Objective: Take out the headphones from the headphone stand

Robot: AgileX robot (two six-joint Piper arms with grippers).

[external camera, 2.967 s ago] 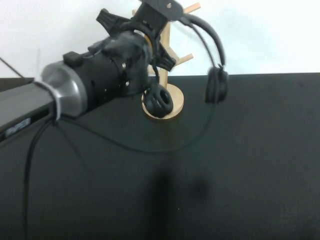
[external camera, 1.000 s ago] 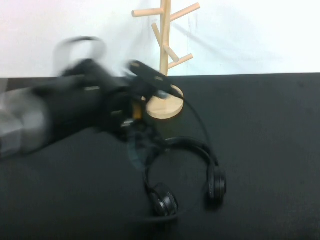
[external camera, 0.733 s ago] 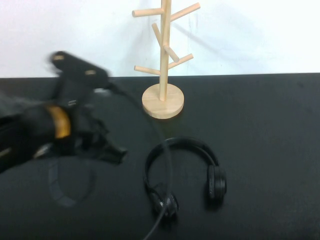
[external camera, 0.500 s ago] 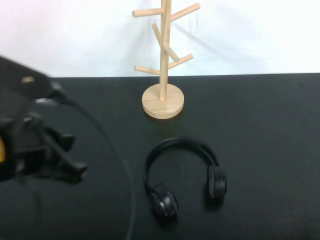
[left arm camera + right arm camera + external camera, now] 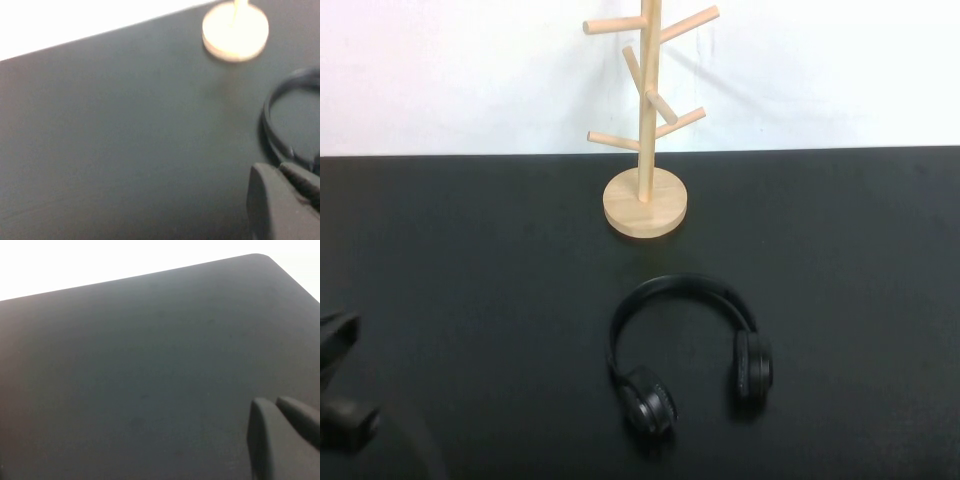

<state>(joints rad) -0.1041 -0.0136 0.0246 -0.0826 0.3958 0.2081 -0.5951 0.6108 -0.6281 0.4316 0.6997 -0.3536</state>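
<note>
L arm has pulled back since 0.5 s ago, so I only see the left gripper (image 5: 340, 385) at the near-left table (image 5: 860, 250) edge now; headphones (image 5: 688, 350) are on the table now, lying flat, cups toward me, near the stand (image 5: 645, 190) but apart. Right gripper (image 5: 282, 432) hangs over bare table w/ fingers together. Can't tell L jaws.
</note>
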